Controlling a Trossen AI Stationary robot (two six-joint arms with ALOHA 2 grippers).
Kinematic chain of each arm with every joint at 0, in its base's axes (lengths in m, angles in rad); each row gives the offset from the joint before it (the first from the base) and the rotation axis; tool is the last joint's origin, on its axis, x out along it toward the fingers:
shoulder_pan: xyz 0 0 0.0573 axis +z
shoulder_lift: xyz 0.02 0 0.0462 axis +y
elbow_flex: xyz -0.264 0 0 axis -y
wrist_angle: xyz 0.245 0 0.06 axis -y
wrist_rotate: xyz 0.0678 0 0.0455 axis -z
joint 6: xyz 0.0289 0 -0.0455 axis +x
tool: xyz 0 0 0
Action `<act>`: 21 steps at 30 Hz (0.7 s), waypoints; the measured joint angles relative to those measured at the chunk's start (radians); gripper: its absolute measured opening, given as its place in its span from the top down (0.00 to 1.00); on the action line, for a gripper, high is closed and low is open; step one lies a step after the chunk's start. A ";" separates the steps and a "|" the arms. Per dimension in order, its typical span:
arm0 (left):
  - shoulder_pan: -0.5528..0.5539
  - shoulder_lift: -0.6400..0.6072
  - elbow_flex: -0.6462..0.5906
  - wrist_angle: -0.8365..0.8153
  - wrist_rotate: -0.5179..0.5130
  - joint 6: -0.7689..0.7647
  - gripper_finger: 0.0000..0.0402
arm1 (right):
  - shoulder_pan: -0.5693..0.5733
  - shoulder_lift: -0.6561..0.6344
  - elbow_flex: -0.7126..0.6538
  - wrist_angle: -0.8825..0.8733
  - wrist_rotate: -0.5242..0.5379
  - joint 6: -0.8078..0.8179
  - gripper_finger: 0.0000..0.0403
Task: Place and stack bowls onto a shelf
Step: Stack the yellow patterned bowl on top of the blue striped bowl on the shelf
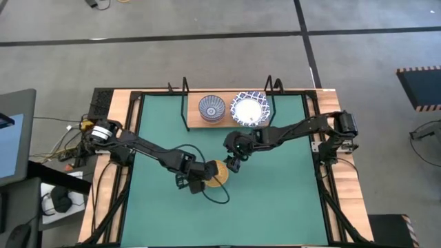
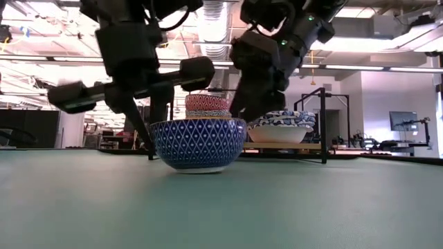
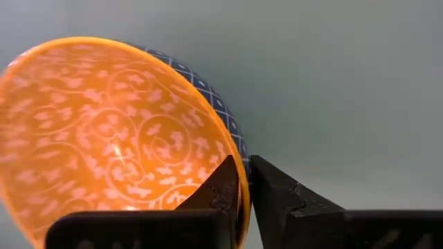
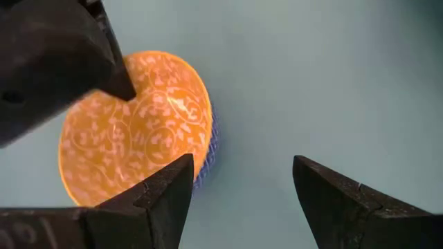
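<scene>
Left gripper (image 3: 243,200): my jaws pinch the orange bowl (image 1: 218,173) rim, on the counter (image 1: 275,200).
Right gripper (image 4: 239,200): jaws spread, just right of it.
Shelf (image 1: 200,125): far, two bowl stacks.

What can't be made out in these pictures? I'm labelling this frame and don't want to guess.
- How many bowls are in the shelf stack: the high view shows only the top one; in the low view the orange-lined bowl covers the lower ones.
- The orange-lined bowl's near rim, high view: the left gripper covers it.
- The right gripper fingertips' height above the mat.
</scene>
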 joint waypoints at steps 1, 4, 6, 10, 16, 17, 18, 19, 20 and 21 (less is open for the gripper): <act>0.002 -0.001 0.006 -0.004 0.017 -0.016 0.94 | 0.000 0.004 0.002 -0.001 -0.011 -0.005 0.32; 0.002 -0.009 0.016 -0.006 0.017 -0.063 0.88 | -0.001 0.004 -0.002 -0.017 -0.034 -0.018 0.32; 0.002 -0.010 0.018 -0.002 0.015 -0.072 0.83 | -0.001 0.004 -0.001 -0.010 -0.036 -0.023 0.32; 0.002 -0.010 0.018 0.001 -0.010 -0.100 0.72 | -0.001 0.004 -0.001 -0.010 -0.072 -0.025 0.32; -0.004 -0.041 0.018 -0.070 -0.107 -0.160 0.58 | 0.007 0.054 0.000 0.034 -0.133 -0.026 0.32; -0.004 -0.056 0.018 -0.097 -0.117 -0.176 0.57 | 0.009 0.062 -0.003 0.030 -0.133 -0.026 0.32; -0.004 -0.073 0.018 -0.132 -0.117 -0.199 0.57 | 0.010 0.071 -0.003 0.050 -0.133 -0.026 0.32; -0.004 -0.094 0.018 -0.162 -0.116 -0.224 0.57 | 0.010 0.081 0.003 0.070 -0.133 -0.026 0.32; -0.004 -0.116 0.017 -0.195 -0.116 -0.251 0.58 | 0.009 0.088 0.004 0.076 -0.132 -0.026 0.32; -0.004 -0.141 0.013 -0.214 -0.117 -0.274 0.58 | 0.008 0.096 0.002 0.073 -0.132 -0.025 0.32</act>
